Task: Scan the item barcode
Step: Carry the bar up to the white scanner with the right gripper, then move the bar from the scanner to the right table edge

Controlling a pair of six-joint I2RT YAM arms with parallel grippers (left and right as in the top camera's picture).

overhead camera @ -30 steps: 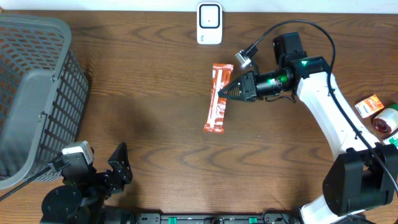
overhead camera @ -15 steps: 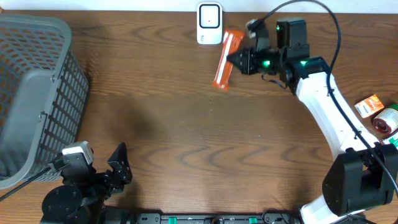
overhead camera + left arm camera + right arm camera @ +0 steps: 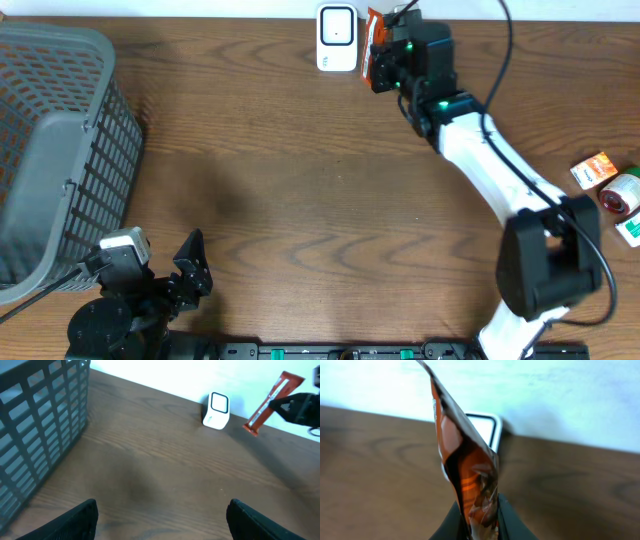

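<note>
Wrapper of an orange snack bar [image 3: 272,404] hung tilted above the far edge of the table [image 3: 300,180], just right of the white scanner [image 3: 337,38]. The right gripper [image 3: 482,522] had its jaws clamped on the wrapper, reaching in from the right. Near left, the left gripper [image 3: 162,522] was raised with jaws spread wide, holding nothing. A grey basket [image 3: 60,150] stood at the left edge. A small orange box [image 3: 594,168] and a small jar [image 3: 621,192] lay far right.

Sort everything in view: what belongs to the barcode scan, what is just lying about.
For the job: orange snack packet, pinched in the right gripper; white scanner beside it.
Lying about: grey basket; small orange box; red-and-white jar; left gripper, open and empty.
</note>
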